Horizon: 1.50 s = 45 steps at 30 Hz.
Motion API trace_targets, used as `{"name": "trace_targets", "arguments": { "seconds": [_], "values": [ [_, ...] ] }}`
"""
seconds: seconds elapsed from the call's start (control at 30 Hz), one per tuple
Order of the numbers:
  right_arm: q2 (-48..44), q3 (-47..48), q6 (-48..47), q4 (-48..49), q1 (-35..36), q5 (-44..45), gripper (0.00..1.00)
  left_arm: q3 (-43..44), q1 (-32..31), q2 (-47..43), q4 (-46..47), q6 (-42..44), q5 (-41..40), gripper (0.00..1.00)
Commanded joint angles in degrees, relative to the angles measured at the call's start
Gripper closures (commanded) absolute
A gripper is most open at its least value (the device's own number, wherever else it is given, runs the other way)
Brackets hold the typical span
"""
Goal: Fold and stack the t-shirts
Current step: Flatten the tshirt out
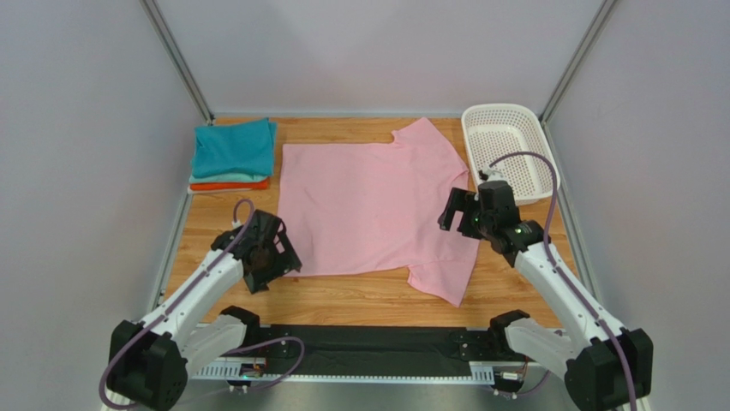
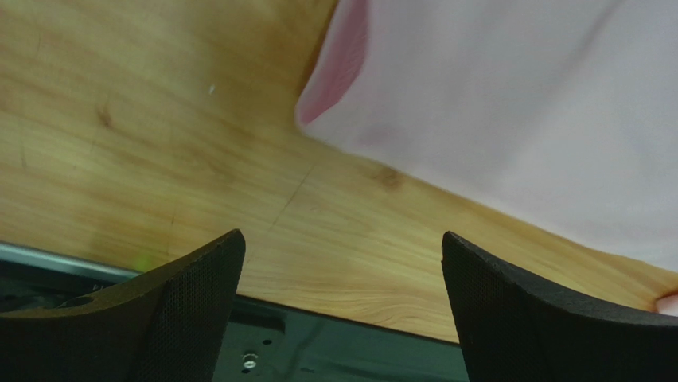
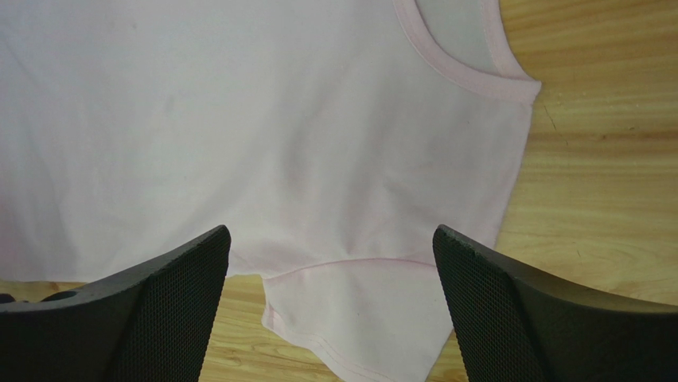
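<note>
A light pink t-shirt lies spread flat in the middle of the wooden table, its neck toward the right and its sleeves at the far and near right. A stack of folded t-shirts, teal on top with pale mint and orange beneath, sits at the far left. My left gripper hovers open over the shirt's near left corner, with bare wood between its fingers. My right gripper hangs open above the near sleeve and shoulder, just below the collar. Neither holds anything.
A white perforated basket stands at the far right corner, beside the right arm. Bare wood runs along the near edge in front of the shirt. A black rail borders the table's near edge. Grey walls enclose three sides.
</note>
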Motion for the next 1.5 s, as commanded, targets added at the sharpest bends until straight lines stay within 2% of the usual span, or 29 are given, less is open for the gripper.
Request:
{"name": "trace_targets", "arguments": {
  "seconds": [0.0, 0.1, 0.3, 0.43, 0.57, 0.77, 0.9, 1.0, 1.03, 1.13, 1.23, 1.37, 1.47],
  "values": [
    [-6.16, -4.61, 0.99, -0.90, -0.09, 0.42, 0.00, -6.01, 0.26, -8.09, 1.98, -7.14, -1.59, 0.01],
    [-10.03, -6.38, 0.46, -2.31, -0.09, -1.15, 0.00, -9.10, 0.43, -9.96, 2.59, -8.64, -4.58, 0.02],
    [-11.45, -9.19, 0.37, -4.42, -0.26, -3.45, 0.00, -8.93, 2.54, -4.88, 6.72, -7.67, -5.90, 0.16],
    [-11.45, -9.63, 0.55, -4.95, -0.09, -3.01, 0.00, -8.22, 4.30, -0.21, 9.27, -6.35, -5.73, 0.38],
    [-11.71, -10.16, 1.16, -5.65, -0.09, -2.83, 0.00, -7.70, 4.56, 3.57, 11.12, -6.26, -5.73, 0.51],
    [-12.68, -11.30, 1.86, -6.53, -0.09, -3.18, 0.00, -8.05, 5.26, 7.61, 13.93, -5.74, -6.34, 0.55],
    [-12.68, -11.22, 2.48, -6.97, 0.00, -3.19, 0.00, -8.05, 5.44, 8.06, 14.20, -5.30, -5.73, 0.65],
    [-12.85, -10.95, 2.74, -8.37, 0.00, -3.19, 0.00, -8.75, 5.44, 6.66, 13.85, -5.38, -5.55, 0.79],
    [-13.03, -10.78, 2.92, -8.81, 0.08, -3.27, 0.01, -8.92, 5.53, 6.13, 13.41, -5.38, -5.55, 0.87],
    [-12.86, -10.25, 5.20, -11.62, 2.19, -2.58, 0.03, -9.80, 5.62, 3.76, 12.53, -5.65, -6.08, 1.00],
    [-11.63, -9.72, 9.22, -15.48, 8.24, 1.81, 0.04, -10.24, 5.79, 1.47, 11.39, -5.21, -6.87, 1.00],
    [-8.99, -11.30, 16.96, -19.09, 19.65, 7.44, 0.06, -11.03, 5.97, -1.69, 10.77, -4.86, -8.36, 1.00],
    [-6.80, -12.62, 20.40, -19.45, 22.57, 10.43, 0.09, -11.91, 6.06, -3.54, 10.77, -4.42, -8.89, 1.00]
  ]
}}
